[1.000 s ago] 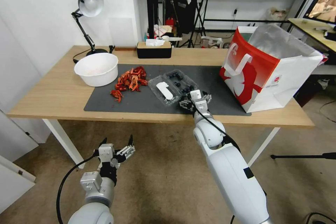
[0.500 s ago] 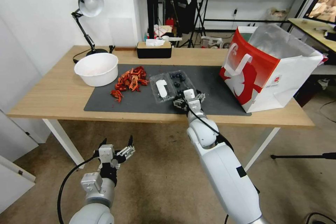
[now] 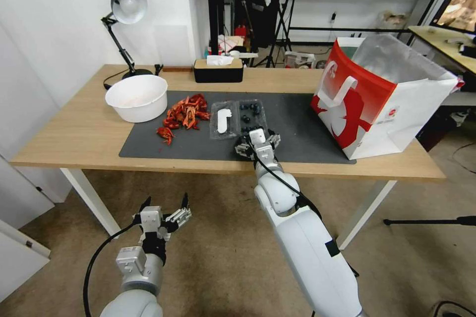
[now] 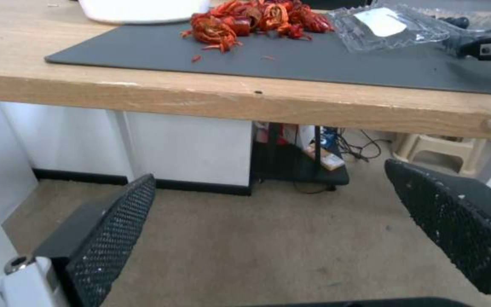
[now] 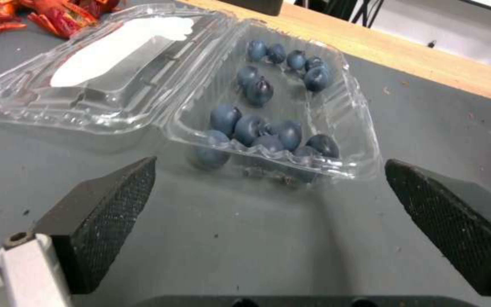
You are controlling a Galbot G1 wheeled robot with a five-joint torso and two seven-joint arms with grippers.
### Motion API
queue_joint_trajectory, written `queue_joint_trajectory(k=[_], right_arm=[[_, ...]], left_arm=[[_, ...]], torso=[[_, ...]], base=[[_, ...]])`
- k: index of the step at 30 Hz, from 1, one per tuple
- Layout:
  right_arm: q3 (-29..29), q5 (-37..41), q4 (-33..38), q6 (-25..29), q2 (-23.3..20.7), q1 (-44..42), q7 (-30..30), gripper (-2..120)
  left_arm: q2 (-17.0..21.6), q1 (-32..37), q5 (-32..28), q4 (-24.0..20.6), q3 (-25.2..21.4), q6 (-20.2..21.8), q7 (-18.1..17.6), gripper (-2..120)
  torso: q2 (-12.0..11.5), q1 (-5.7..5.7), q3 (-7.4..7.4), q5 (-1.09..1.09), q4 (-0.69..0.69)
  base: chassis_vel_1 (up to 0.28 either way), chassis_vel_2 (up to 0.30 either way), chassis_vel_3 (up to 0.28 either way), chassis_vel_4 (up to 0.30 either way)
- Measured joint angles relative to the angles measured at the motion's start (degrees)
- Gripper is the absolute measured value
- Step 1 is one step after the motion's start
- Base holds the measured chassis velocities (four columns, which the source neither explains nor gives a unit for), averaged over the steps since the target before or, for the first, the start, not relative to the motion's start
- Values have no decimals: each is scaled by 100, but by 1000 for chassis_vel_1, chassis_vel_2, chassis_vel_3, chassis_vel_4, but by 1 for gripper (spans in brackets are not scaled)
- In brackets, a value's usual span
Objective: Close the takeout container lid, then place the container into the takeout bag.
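The takeout container lies open on the dark mat, with dark blue berries in its tray. Its lid lies flat beside the tray on the left, white sticker facing up. My right gripper sits low over the mat just in front of the tray's near rim, open, its fingers spread wider than the tray and holding nothing. The takeout bag stands open at the table's right end, foil lining showing. My left gripper is open just in front of the table's front edge, at about table-top height.
A white bowl and a pile of red crayfish shells lie left of the container. A desk lamp and a tissue box stand at the back. Bare mat lies between container and bag.
My right gripper has moved left along the mat. The container has shifted left and back and turned square to the table edge. The left arm is still.
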Motion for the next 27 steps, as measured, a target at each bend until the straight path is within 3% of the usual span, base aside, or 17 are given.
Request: queue_joint_trajectory(k=[8, 14, 16, 17, 20, 27], right_arm=[[99, 1, 333, 5, -99, -225, -9, 100], [292, 119, 1053, 199, -276, -602, -10, 100], [538, 425, 1633, 631, -489, -992, -24, 100], [538, 425, 1633, 631, -489, -992, -24, 100], [831, 900, 2144, 1331, -766, -1583, -231, 100], [1290, 1302, 2540, 2399, -994, -2398, -524, 100]], left_arm=[[16, -14, 4, 0, 9, -7, 1, 100], [46, -15, -10, -33, 5, -25, 2, 100], [75, -22, -27, -81, 6, -39, 2, 100], [75, -22, -27, -81, 6, -39, 2, 100], [132, -40, -55, -102, 15, -41, 4, 100], [173, -80, -76, -99, 86, -60, 20, 100]], torso=[[0, 1, 0, 0, 0], [0, 1, 0, 0, -1], [0, 1, 0, 0, -1], [0, 1, 0, 0, -1], [-1, 1, 0, 1, -3], [-1, 0, -1, 1, -1]], base=[[0, 0, 0, 0], [0, 0, 0, 0], [0, 0, 0, 0], [0, 0, 0, 0], [0, 0, 0, 0], [0, 0, 0, 0]])
